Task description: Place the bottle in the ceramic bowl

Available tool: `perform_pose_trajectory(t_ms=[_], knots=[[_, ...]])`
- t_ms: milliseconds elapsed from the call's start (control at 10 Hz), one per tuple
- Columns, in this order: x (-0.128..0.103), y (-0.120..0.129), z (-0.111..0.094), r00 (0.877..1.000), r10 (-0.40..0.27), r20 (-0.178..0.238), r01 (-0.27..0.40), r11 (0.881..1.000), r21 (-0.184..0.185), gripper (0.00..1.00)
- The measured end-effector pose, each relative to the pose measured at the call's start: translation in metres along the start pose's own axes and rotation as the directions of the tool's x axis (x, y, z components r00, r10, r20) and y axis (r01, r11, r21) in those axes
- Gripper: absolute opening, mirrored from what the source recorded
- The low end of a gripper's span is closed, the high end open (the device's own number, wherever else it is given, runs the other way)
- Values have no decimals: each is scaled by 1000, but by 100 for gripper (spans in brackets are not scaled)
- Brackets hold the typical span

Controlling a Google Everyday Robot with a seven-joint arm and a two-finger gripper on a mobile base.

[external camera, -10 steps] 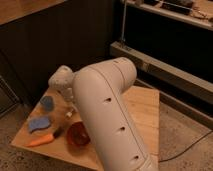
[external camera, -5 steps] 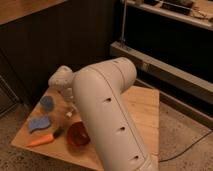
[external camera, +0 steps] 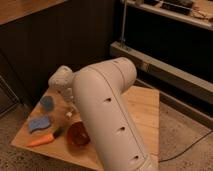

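Observation:
The ceramic bowl (external camera: pixel 77 135), glossy reddish-brown, sits on the wooden table (external camera: pixel 142 107) near its front edge, partly hidden by my big white arm. My gripper (external camera: pixel 70 106) hangs below the white wrist, just behind and left of the bowl, low over the table. It looks open, and the arm covers much of it. A tiny pale thing, the bottle (external camera: pixel 69 114), shows right under the gripper. I cannot tell whether the two touch.
A small blue cup (external camera: pixel 46 103) stands left of the gripper. A blue sponge (external camera: pixel 39 123) and an orange carrot (external camera: pixel 41 141) lie at the front left. Dark cabinets and a metal rail stand behind the table, and a cable lies on the floor at right.

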State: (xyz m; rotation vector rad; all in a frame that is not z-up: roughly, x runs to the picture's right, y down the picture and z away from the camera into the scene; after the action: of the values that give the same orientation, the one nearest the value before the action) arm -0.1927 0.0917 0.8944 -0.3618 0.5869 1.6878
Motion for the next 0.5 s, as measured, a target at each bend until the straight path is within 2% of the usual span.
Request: perform_pose_trajectory(t_ms=[200, 300, 500], knots=[[1, 0, 1, 1000, 3, -5, -3, 1000, -2, 71], [8, 1, 6, 999, 14, -40, -14, 1000, -11, 76], [15, 5, 9, 996, -1, -87, -3, 999, -46, 77]])
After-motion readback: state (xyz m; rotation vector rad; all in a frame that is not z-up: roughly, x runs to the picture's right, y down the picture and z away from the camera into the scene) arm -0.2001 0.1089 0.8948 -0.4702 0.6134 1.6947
